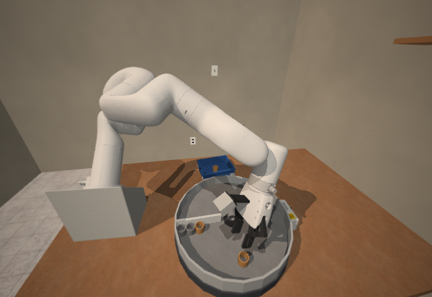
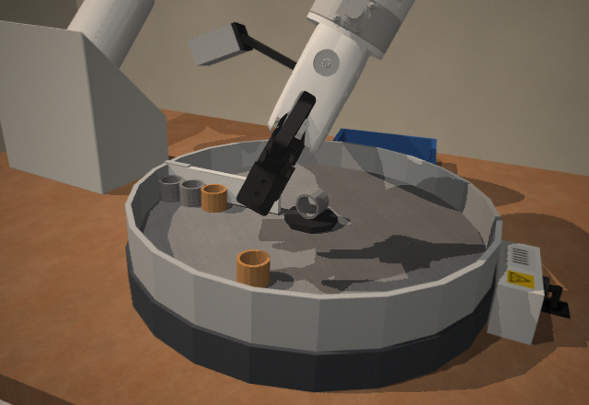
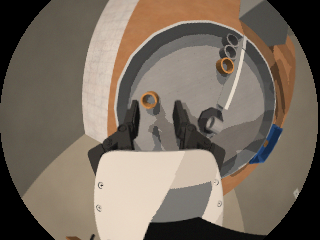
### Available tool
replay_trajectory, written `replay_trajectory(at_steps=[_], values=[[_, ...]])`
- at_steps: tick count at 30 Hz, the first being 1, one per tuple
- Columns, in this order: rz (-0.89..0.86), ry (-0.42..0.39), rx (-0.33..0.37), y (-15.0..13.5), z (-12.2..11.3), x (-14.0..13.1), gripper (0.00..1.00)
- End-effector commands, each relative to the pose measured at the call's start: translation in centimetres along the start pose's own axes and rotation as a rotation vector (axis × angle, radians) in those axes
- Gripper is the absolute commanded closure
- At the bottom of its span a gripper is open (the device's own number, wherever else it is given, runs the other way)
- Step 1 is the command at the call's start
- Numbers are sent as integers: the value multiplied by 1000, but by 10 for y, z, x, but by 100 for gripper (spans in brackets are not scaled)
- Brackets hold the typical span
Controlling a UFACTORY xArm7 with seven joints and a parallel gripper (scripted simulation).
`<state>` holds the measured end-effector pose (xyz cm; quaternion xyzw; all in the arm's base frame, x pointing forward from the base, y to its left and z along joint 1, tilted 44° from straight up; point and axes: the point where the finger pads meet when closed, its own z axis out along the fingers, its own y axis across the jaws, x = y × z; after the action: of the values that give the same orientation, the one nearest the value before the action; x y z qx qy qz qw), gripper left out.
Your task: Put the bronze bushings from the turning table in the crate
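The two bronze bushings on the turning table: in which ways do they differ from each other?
The bronze bushing near the front rim stands alone on the turning table, while the bronze bushing by the bar ends a row beside two steel bushings. The front one lies ahead of the open, empty hand in the wrist view; the other sits far off to the side. Both stand upright, with the same colour and ring shape.
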<state>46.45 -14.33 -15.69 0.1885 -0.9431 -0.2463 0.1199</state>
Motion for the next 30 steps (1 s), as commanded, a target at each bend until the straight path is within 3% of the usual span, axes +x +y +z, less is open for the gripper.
replay_trajectory(at_steps=[1,30], values=[[106,-33,-23,3,0,8,46],[1025,-220,-369,49,27,82,46]])
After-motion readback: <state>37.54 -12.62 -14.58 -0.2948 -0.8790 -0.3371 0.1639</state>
